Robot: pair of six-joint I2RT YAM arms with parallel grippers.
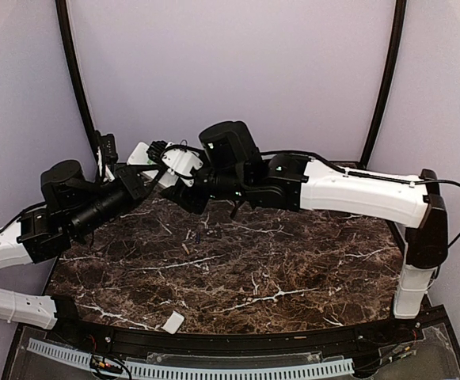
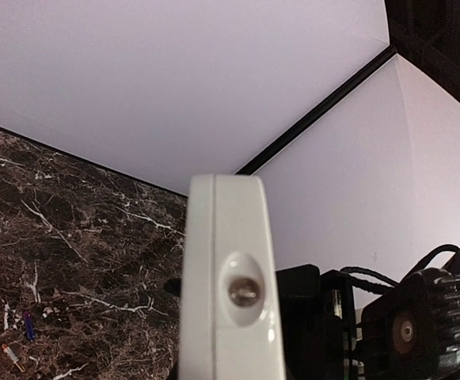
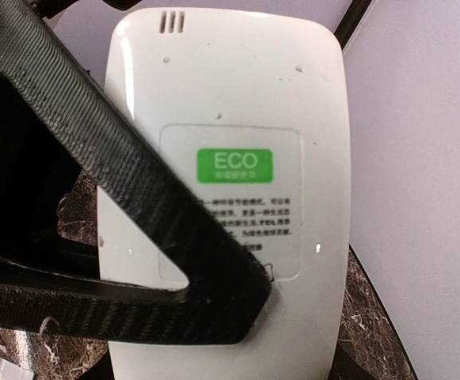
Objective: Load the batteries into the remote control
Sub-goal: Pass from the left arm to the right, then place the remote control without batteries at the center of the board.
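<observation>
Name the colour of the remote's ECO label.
The label is green with white letters, on the white remote; it shows best in the right wrist view.

The remote control is glossy white, and its back carries a bright green label with white letters above rows of small dark print. The table is dark brown marble laced with white veins; on it lie a dark blue battery, a pale battery with a touch of orange at one end, and a plain white cover plate. The walls are pale lilac with black seams, and the arms are white with black joints.
</observation>
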